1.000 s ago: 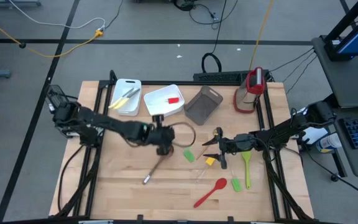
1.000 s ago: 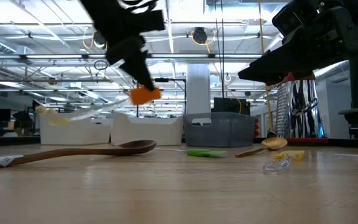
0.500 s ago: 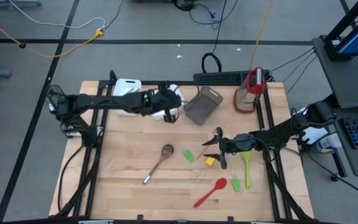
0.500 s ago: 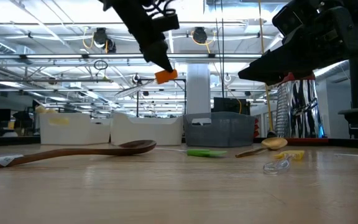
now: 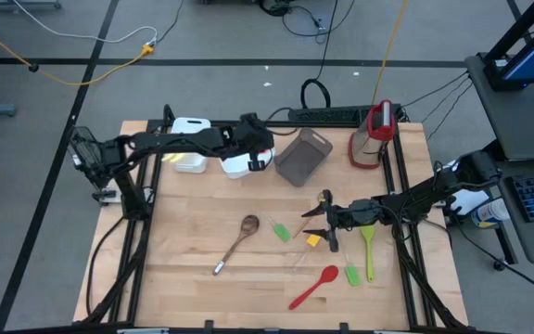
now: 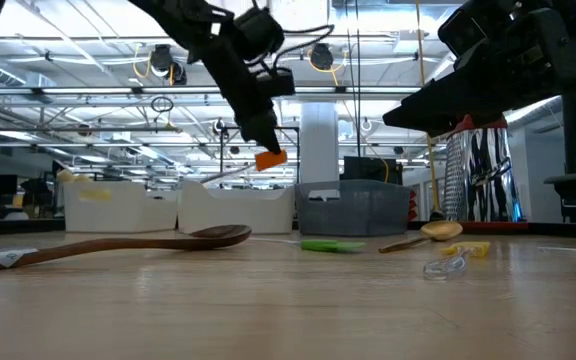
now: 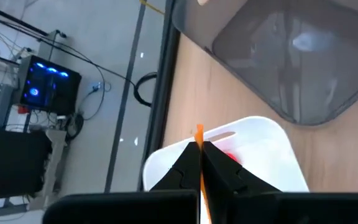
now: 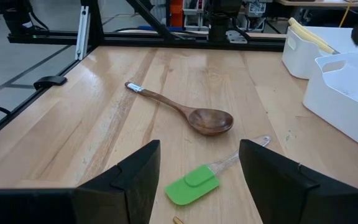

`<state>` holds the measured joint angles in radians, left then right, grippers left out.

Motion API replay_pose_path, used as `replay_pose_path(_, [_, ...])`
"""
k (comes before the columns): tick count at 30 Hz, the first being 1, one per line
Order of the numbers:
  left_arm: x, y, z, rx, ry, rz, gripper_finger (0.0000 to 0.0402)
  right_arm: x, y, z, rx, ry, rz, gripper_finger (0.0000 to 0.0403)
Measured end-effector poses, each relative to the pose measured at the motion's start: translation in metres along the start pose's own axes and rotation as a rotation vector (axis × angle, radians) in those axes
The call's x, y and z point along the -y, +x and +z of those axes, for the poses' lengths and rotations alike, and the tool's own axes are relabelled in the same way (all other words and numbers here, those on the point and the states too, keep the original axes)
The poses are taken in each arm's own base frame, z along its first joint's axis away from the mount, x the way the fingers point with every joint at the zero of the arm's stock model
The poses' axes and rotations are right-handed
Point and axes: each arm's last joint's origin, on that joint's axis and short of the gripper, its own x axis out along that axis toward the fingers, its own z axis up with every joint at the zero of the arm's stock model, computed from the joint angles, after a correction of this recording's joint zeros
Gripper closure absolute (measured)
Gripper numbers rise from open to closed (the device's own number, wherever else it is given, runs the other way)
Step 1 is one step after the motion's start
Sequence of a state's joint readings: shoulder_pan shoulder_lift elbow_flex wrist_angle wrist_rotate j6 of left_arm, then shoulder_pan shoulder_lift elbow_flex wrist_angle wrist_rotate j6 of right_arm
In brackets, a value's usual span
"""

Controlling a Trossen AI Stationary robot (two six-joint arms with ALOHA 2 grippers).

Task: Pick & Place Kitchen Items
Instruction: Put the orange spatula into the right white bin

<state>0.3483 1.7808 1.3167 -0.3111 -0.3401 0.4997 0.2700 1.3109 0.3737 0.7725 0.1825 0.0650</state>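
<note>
- Nearest you, the wooden spoon (image 5: 238, 239), green spatula (image 8: 193, 184) and red spoon (image 5: 313, 287) wait on the table (image 5: 184, 288).
- Your right gripper (image 5: 324, 219) hovers mid-table, fingers spread, holding nothing.
- Farthest, your left gripper (image 7: 200, 163) pinches the orange spatula (image 6: 269, 159) over the white bin (image 7: 272, 144); judged, you're placing: lower, then release.

Left gripper (image 5: 260, 156) hovers over the middle white bin (image 5: 235, 167), apparently; right gripper (image 5: 315, 215) waits mid-tabletop (image 5: 184, 269) above the yellow spatula (image 5: 313, 240).
</note>
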Motion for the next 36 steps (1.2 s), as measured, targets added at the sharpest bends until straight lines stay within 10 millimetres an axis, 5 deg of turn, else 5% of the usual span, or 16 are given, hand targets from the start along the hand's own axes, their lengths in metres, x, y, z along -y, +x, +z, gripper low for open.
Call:
replay_pose_path(18, [0.026,0.061,-0.030,-0.188,0.006,-0.075,0.0399,0.000,0.000,0.000,0.001,0.002,0.000,0.0190])
replay_pose_path(30, [0.037,0.073,-0.040,-0.258,0.005,-0.117,0.0394,0.000,0.000,0.000,0.001,0.002,0.000,0.0190])
replay_pose_path(36, [0.036,0.073,-0.040,-0.255,0.003,-0.108,0.0354,0.000,0.000,0.000,0.001,0.002,0.000,0.0190])
